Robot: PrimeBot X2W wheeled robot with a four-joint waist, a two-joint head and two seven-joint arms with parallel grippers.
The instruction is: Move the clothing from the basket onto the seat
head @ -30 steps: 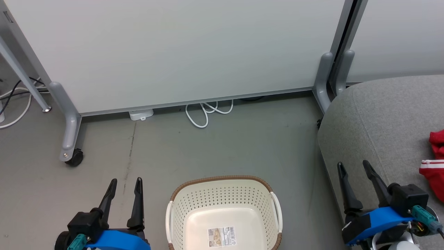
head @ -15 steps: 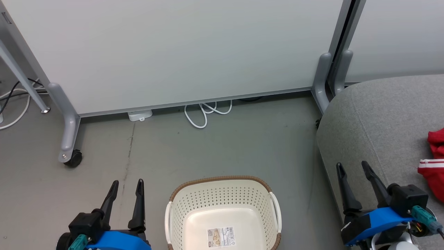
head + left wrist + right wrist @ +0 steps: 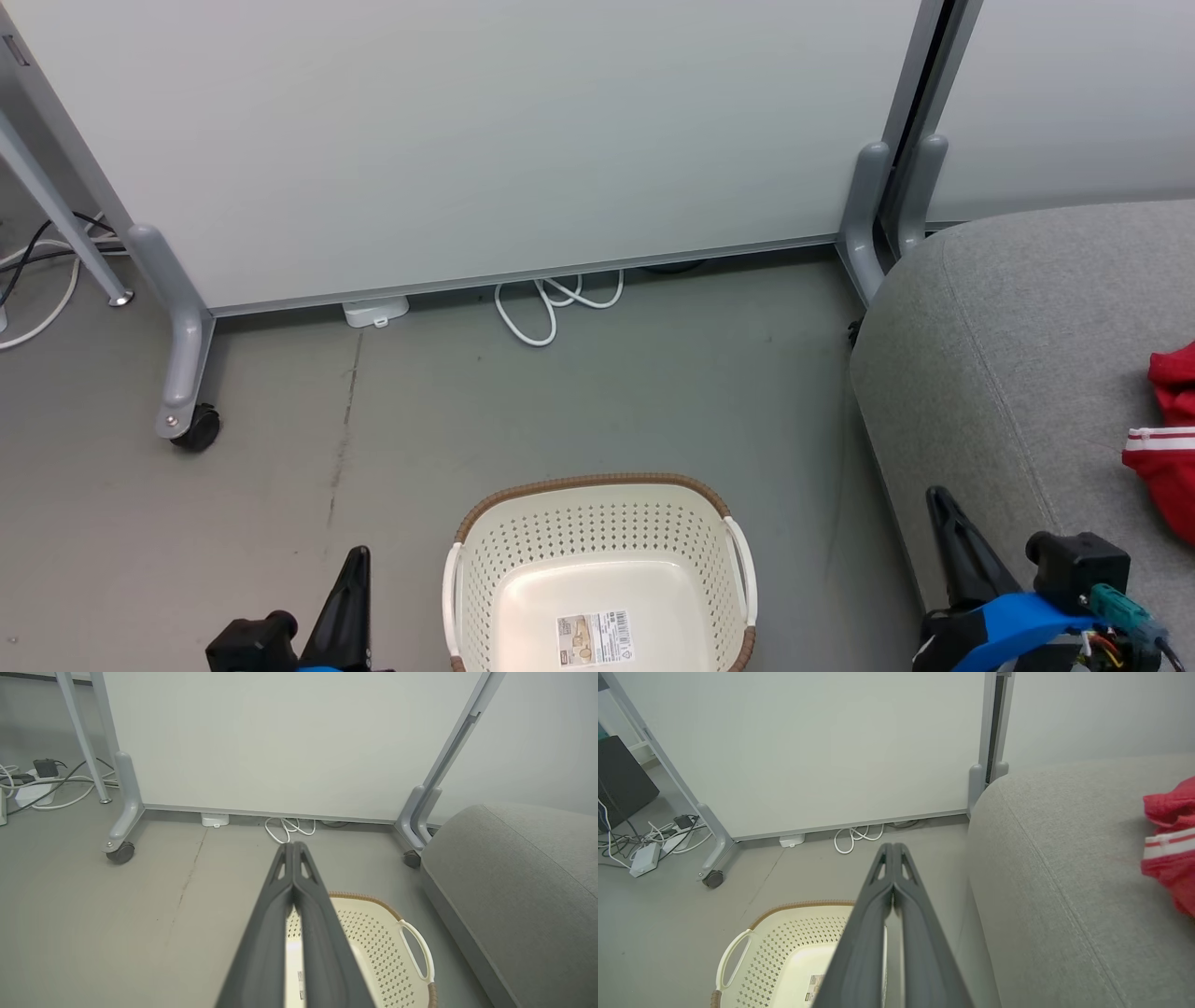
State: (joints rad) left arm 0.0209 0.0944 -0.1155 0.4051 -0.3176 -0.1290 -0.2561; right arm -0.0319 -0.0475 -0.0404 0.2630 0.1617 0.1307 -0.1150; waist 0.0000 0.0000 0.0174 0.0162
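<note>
**Basket bare, red clothing on the seat**

The basket (image 3: pixel 597 530) stands on the grey floor (image 3: pixel 560 401), near the robot and just left of the seat (image 3: pixel 1008 355). Its cream bottom is bare apart from a label (image 3: pixel 594 637) lying flat inside; its near side is cut off by the picture's edge. The clothing (image 3: pixel 1167 448) lies bunched on top of the seat at the far right, well apart from the basket. It is red with a white-striped band, and how many pieces there are cannot be told.

The left gripper (image 3: pixel 358 560) sits low, left of the basket, its two fingers pressed together to one point with nothing between them. The right gripper (image 3: pixel 936 497) sits right of the basket, in front of the seat's left side, its fingers likewise pressed together and gripping nothing.

Beyond the basket stands a white panel (image 3: pixel 467 140) on grey wheeled legs, and a white cable (image 3: pixel 551 308) loops on the floor under its lower edge.
</note>
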